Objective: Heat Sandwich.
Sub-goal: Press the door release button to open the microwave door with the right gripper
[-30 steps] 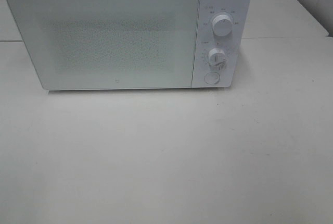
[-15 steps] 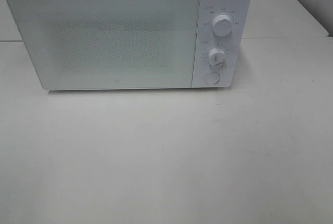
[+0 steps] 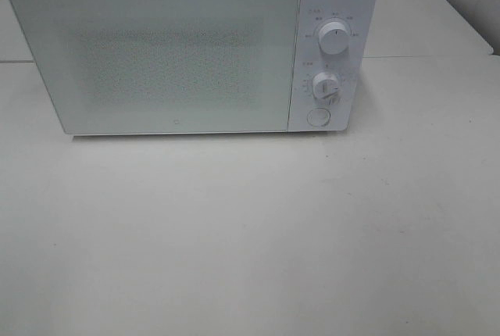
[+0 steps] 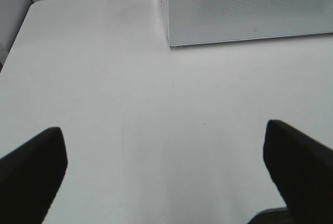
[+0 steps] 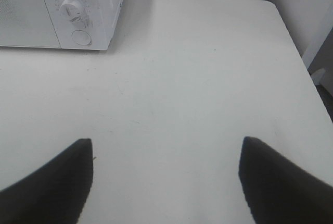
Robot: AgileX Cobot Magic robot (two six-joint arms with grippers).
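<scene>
- my left tool (image 4: 164, 133) and right tool (image 5: 166, 140) are both wide and empty.
- the microwave (image 3: 172, 55) is shut; to open it, i think i must press the round button (image 3: 317, 116) squarely.

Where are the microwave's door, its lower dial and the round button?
microwave door (image 3: 168, 58): high view, middle of the panel
lower dial (image 3: 326, 86): high view, its centre
round button (image 3: 317, 117): high view, its face

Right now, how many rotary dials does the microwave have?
2. Both sit on the control panel right of the door: upper dial near the top, lower dial beneath it, just above a round button. None seem hidden.
</scene>
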